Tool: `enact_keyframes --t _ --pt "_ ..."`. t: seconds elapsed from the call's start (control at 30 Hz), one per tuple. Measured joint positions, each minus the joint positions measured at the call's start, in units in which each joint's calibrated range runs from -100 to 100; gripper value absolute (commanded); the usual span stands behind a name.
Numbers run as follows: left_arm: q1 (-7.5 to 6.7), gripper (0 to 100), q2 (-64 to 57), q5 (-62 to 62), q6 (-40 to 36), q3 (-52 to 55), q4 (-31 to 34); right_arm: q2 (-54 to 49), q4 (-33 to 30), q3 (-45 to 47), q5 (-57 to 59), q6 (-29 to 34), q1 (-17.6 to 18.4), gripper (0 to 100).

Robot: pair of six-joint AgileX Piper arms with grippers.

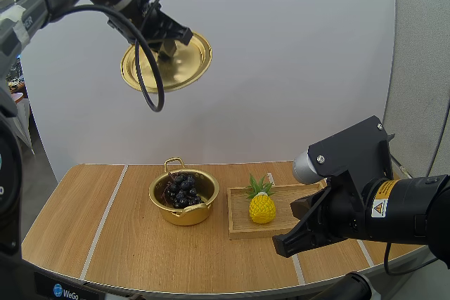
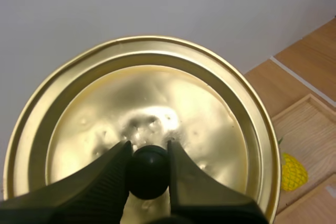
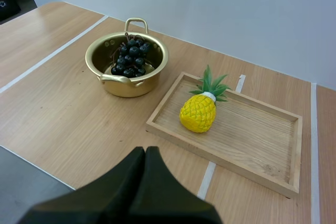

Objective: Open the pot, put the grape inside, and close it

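**Wooden counter [image 1: 126, 244] with the pot [image 1: 184, 216] open and its lid [image 1: 190, 57] held aloft**

Across the counter ran pale stripes, and a white wall stood behind it. The right end effector [image 1: 285, 246] hovered low over the counter's near edge, in front of the wooden tray [image 1: 239, 226]. Its fingers were pressed together into one dark wedge, with nothing between them. The tray lay flat just to the right of the pot, close but apart from it.

The golden lid hung tilted high above the counter, up and to the left of the pot. The left end effector [image 2: 148, 148] was clamped on the lid's black knob [image 2: 148, 174], with one ribbed finger on either side. The golden pot stood uncovered on the counter, and the bunch of dark grapes [image 1: 181, 190] lay inside it. A yellow toy pineapple [image 1: 262, 207] with green leaves sat on the tray's end nearest the pot.
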Motion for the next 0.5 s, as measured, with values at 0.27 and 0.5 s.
enact_keyframes --t 0.27,0.5 --pt "0.00 0 5.8 0.0 2.0 8.7 -0.1 0.0 0.0 0.0 0.0 0.0 0.0 0" --pt "0.00 0 12.5 0.0 8.6 18.5 -0.1 0.0 0.0 0.0 0.0 0.0 0.0 0"
